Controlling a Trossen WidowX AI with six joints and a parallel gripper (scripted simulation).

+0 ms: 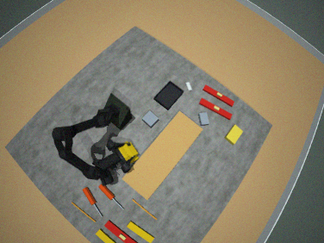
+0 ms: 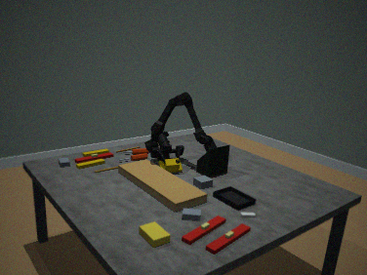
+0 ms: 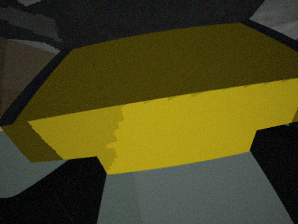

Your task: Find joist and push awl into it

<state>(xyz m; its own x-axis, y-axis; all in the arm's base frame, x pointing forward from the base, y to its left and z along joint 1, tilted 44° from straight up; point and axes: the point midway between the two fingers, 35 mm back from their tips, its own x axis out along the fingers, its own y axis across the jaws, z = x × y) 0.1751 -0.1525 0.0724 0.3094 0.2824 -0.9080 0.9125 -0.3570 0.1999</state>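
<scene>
The yellow stud finder [image 1: 128, 151] [image 2: 171, 165] [image 3: 166, 116] sits between my fingers at the near-left edge of the tan floor panel [image 1: 170, 155] [image 2: 161, 185], low over the table. It fills the wrist view. My gripper [image 1: 124, 158] [image 2: 166, 161] is shut on it. The black tray [image 1: 169, 95] [image 2: 234, 198] lies beyond the panel's far end. Two orange-handled awls [image 1: 90, 196] [image 1: 106, 191] [image 2: 140, 154] lie on the table just behind my gripper.
Two red levels [image 1: 218, 95] [image 1: 215, 109], a yellow block [image 1: 233, 134], two grey blocks [image 1: 150, 118] [image 1: 203, 118] and a small white piece [image 1: 189, 86] lie around the panel's far end. Yellow bars [image 1: 140, 232], a red level [image 1: 120, 234] and thin sticks [image 1: 144, 208] lie near the awls.
</scene>
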